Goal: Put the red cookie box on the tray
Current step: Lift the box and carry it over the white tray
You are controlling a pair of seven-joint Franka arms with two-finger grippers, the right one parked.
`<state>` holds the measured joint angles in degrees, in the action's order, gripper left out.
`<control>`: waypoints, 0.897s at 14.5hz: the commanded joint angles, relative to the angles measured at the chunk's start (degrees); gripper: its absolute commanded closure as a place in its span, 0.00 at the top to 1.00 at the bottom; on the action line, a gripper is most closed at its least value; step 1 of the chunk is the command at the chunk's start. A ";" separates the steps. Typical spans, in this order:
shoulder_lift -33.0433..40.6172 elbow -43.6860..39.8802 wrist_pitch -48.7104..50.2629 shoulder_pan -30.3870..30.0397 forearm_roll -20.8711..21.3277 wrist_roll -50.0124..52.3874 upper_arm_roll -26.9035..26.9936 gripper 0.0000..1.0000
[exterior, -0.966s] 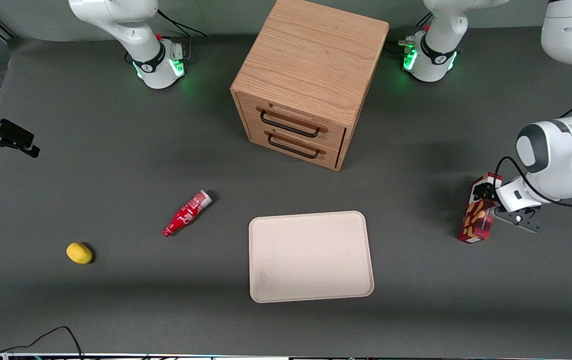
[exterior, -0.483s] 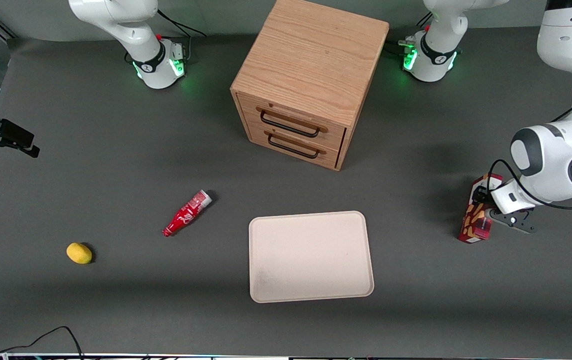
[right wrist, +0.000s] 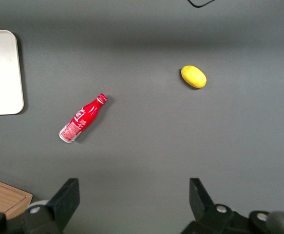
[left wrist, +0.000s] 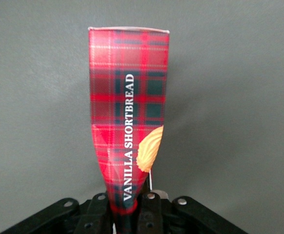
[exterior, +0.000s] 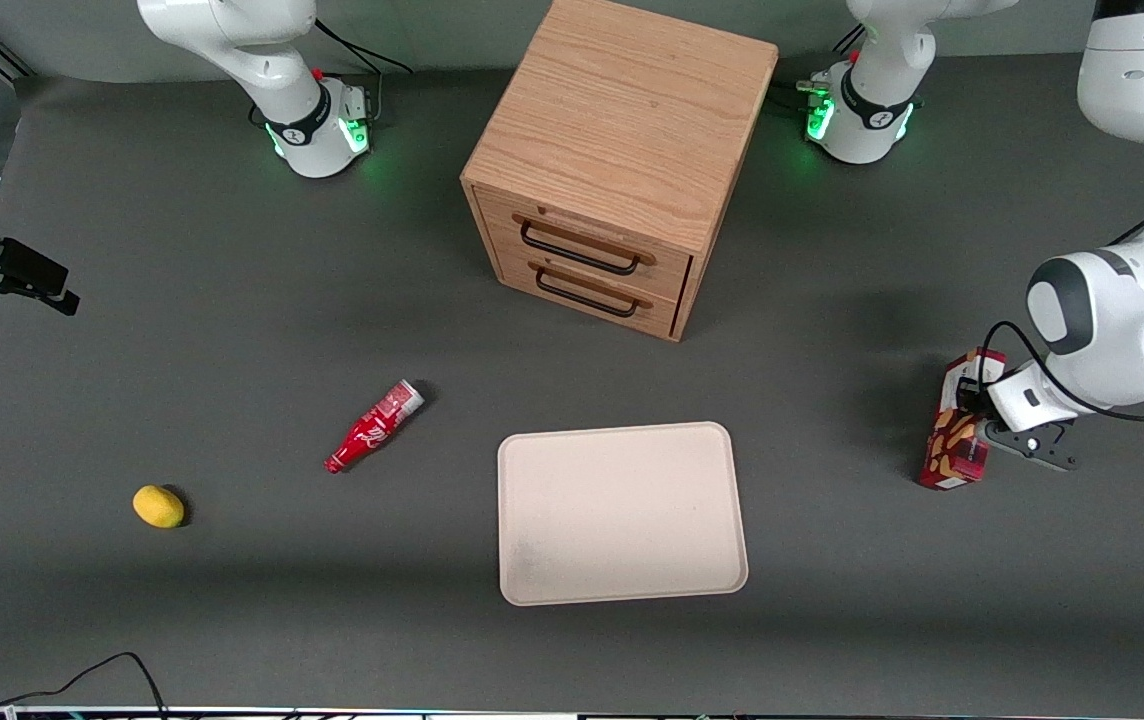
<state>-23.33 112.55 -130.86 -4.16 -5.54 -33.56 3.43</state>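
The red cookie box (exterior: 954,440), a slim tartan carton with cookie pictures, lies on its long narrow side toward the working arm's end of the table. My left gripper (exterior: 978,400) is shut on its upper part. In the left wrist view the box (left wrist: 129,97) reaches away from the black fingers (left wrist: 150,209), and the gripper (left wrist: 128,210) pinches its narrowed end. The box still rests on the table. The cream tray (exterior: 620,512) lies flat mid-table, well apart from the box, with nothing on it.
A wooden two-drawer cabinet (exterior: 620,160) stands farther from the front camera than the tray. A red soda bottle (exterior: 373,426) lies beside the tray toward the parked arm's end. A yellow lemon (exterior: 158,506) sits farther that way.
The left arm's wrist shifted a little sideways and down, and its gripper closed on the box. The box stays in nearly the same spot. Nothing else moved.
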 commanded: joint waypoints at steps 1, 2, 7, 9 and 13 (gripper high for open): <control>3.63 -7.58 13.65 0.21 -1.05 -0.37 0.61 0.00; 4.68 -10.39 18.58 0.21 -1.05 0.33 0.70 0.00; 8.82 -31.36 47.03 0.56 -0.52 13.65 -0.52 0.00; 8.56 -38.95 54.63 0.47 -0.35 22.44 -4.64 0.00; 8.30 -40.74 54.32 0.56 -0.61 45.98 -17.28 0.00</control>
<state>-12.84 74.24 -76.95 -3.87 -6.03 1.13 -8.13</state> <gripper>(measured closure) 0.811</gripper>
